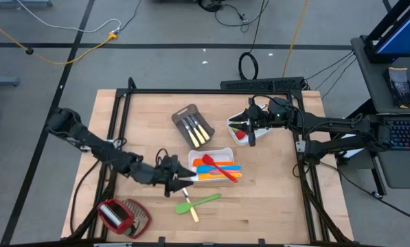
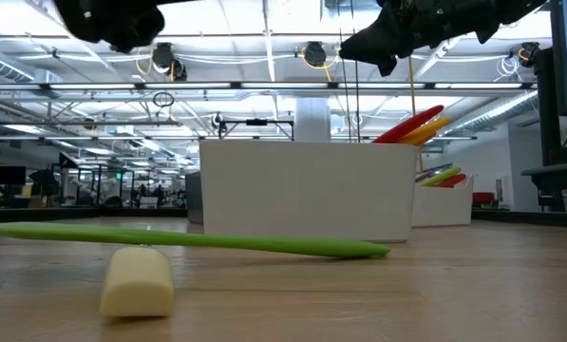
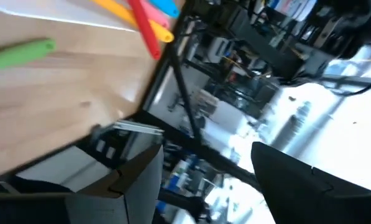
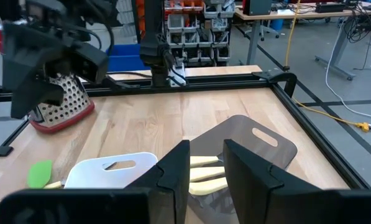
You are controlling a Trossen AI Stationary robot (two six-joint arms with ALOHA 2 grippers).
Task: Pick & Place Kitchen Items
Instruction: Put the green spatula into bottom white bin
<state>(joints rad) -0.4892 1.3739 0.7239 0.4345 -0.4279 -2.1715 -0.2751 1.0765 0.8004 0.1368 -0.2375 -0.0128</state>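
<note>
Green flat spatula (image 1: 206, 201) lies on wood; left gripper (image 1: 184, 178) fingers apart, right gripper (image 1: 251, 130) part-closed, empty.

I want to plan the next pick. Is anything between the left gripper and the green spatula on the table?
Yes, the metal end of a pale-handled utensil. The left gripper, fingers open, is by the white tray; the green spatula lies on bare wood close by, touching only that utensil.

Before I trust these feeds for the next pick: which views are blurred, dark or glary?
High view: evenly lit and sharp. Low view: the pale handle up close is soft, ceiling lights glare, both arms show as dark silhouettes. Left wrist view: tilted and smeared; only the coloured utensils and wood read clearly. Right wrist view: clear across the grey tray.
</note>
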